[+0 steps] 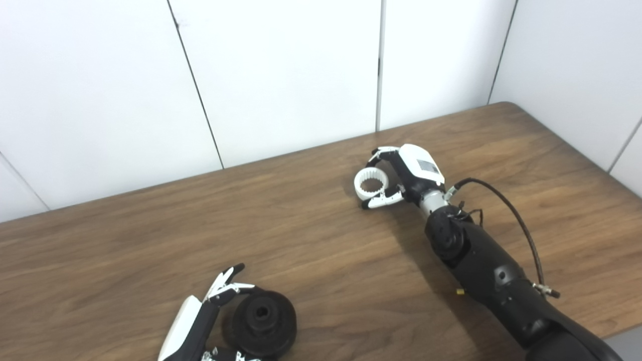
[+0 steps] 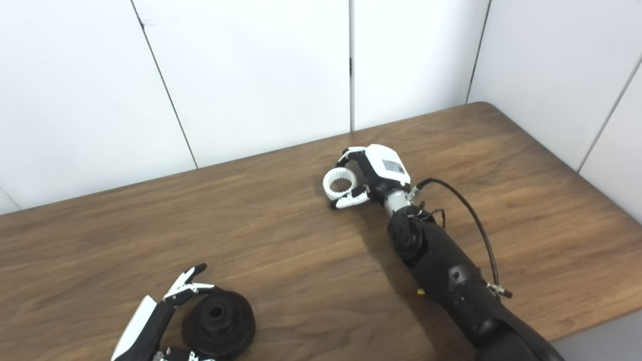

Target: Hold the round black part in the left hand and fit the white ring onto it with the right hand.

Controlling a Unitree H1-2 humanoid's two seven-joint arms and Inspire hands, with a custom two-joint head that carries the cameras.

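While outstretched, right robot hand (image 1: 401,178) cups white ring (image 1: 371,182) — fingers curled, arm extended.

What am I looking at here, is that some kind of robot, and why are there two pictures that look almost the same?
Yes, it is a humanoid robot with two arms, each ending in a hand with fingers and a thumb. The two pictures come from two cameras side by side on its head, looking down at a wooden table, so they show one scene from slightly different spots. The right hand, on the long black arm, is reaching across the table, and its fingers curl around a white ring with small teeth inside. Whether the ring is lifted off the table cannot be told. At the bottom edge, the left hand is beside a round black part with a hole in its middle, gripping it between its fingers and thumb.
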